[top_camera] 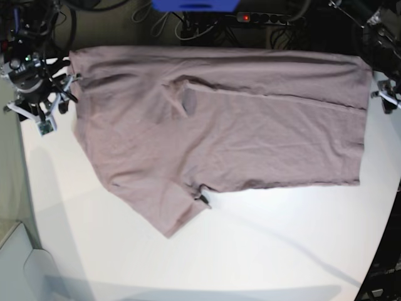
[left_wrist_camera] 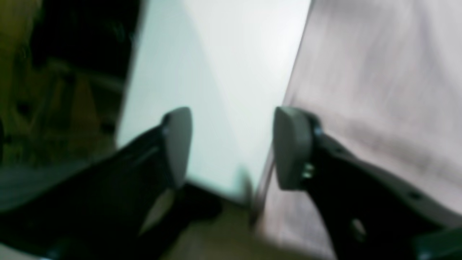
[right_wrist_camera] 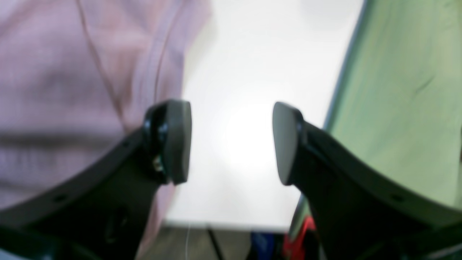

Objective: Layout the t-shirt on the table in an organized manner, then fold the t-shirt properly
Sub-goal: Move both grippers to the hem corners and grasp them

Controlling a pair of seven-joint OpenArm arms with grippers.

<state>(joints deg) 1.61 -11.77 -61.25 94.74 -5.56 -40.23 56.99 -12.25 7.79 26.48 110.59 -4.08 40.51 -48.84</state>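
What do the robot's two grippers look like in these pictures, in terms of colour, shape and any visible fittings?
Both look alike. The left gripper and the right gripper each have two black curved fingers ending in flat, rounded grey pads. Small holes dot the black finger arms, and small metal screws sit just behind the pads. In the base view, white parts show beside the dark right gripper.

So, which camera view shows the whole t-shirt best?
The base view: the t-shirt lies spread on the table, most of it visible. The left wrist and right wrist views each show only a blurred edge strip.
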